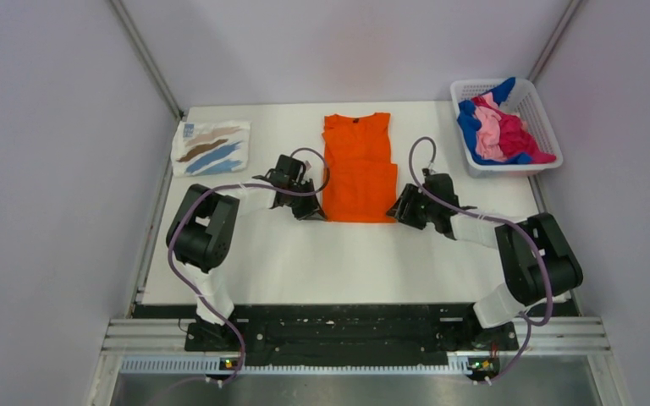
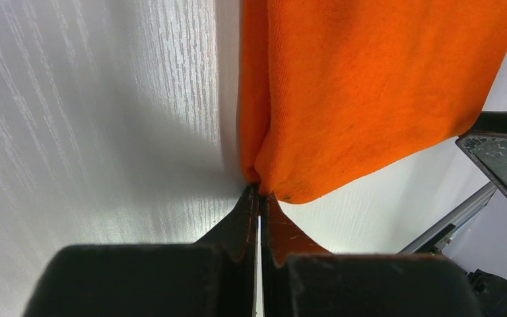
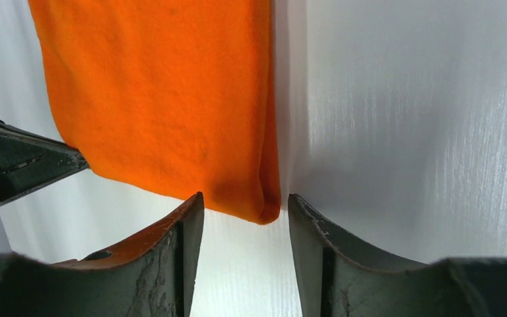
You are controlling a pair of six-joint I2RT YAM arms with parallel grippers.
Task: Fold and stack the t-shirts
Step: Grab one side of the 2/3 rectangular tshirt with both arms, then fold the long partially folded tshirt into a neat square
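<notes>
Now left pincer nips the orange t-shirt corner; right pincer gapes around another.

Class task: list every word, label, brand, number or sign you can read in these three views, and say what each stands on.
There is no readable text in any view.
orange t-shirt: plain, with no print. The dark mark at its collar is too small to read.
white t-shirt: only brown and blue streaks. The small blue patch near one corner is too small to read.
basket: no label is visible.
</notes>
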